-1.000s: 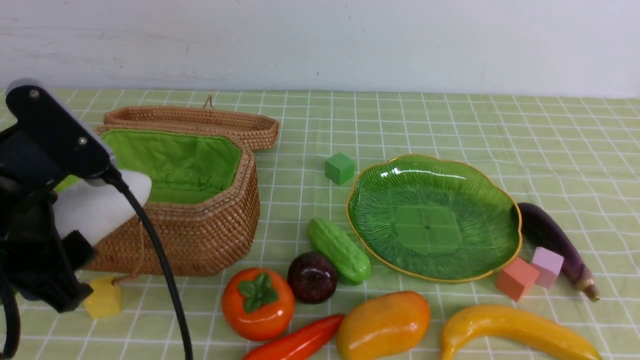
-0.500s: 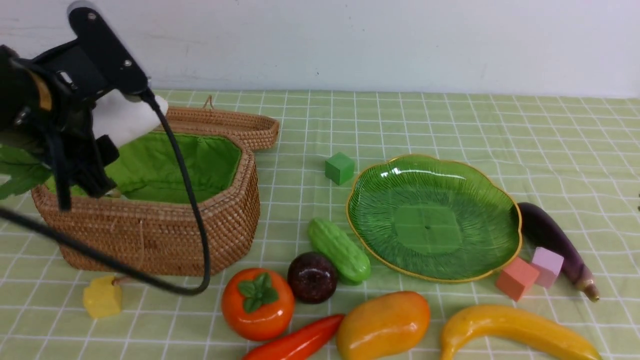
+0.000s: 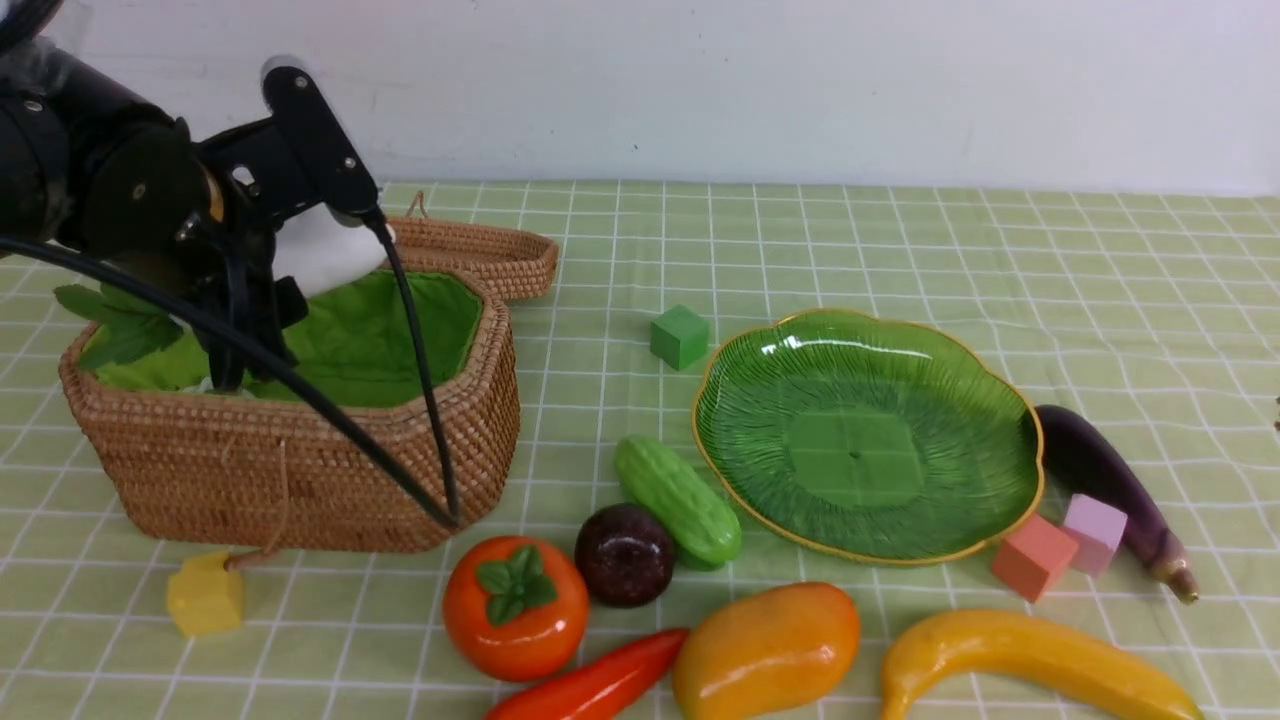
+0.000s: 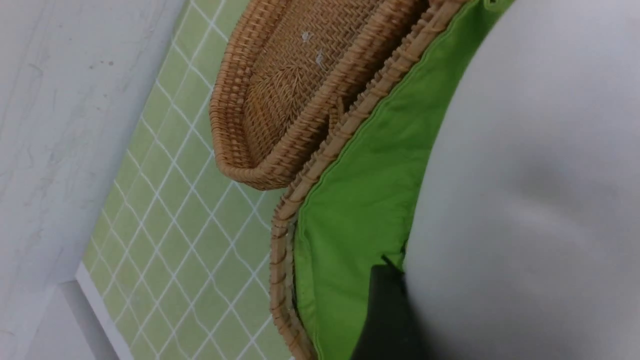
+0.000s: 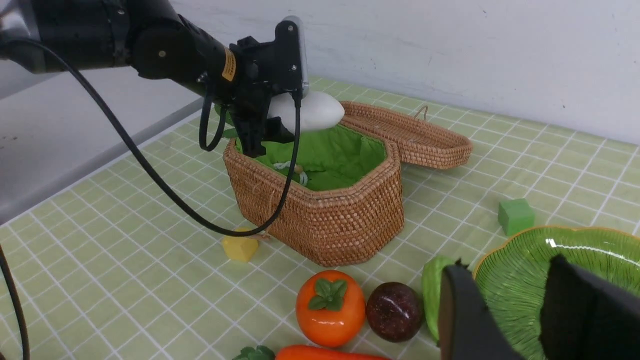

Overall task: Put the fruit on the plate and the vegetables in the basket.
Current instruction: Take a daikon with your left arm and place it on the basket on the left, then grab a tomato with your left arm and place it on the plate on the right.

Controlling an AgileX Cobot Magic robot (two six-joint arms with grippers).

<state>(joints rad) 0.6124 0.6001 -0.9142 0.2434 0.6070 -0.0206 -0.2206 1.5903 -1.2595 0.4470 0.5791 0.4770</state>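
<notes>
My left gripper (image 3: 262, 285) is shut on the white radish (image 3: 335, 255) and holds it over the open basket (image 3: 400, 470), leaves (image 3: 120, 325) at the basket's left end. The left wrist view shows the radish (image 4: 525, 200) close up above the green lining. The plate (image 3: 900, 370) lies bare at the centre right. On the cloth lie a cucumber (image 3: 678, 500), purple ball (image 3: 624, 555), orange fruit (image 3: 516, 606), red pepper (image 3: 590, 690), mango (image 3: 766, 650), banana (image 3: 1030, 660) and eggplant (image 3: 1110, 480). My right gripper (image 5: 505, 265) hangs part open to the right of the plate.
The basket's woven lid (image 3: 440, 245) lies open behind it. Small cubes sit about: green (image 3: 680, 336) behind the plate, yellow (image 3: 205, 595) before the basket, orange-pink (image 3: 1035, 556) and lilac (image 3: 1095, 533) between plate and eggplant. A white wall closes the far side.
My left arm has moved away and to the right with the radish, from in front of the basket's left end to over its opening. Nothing else has moved.
</notes>
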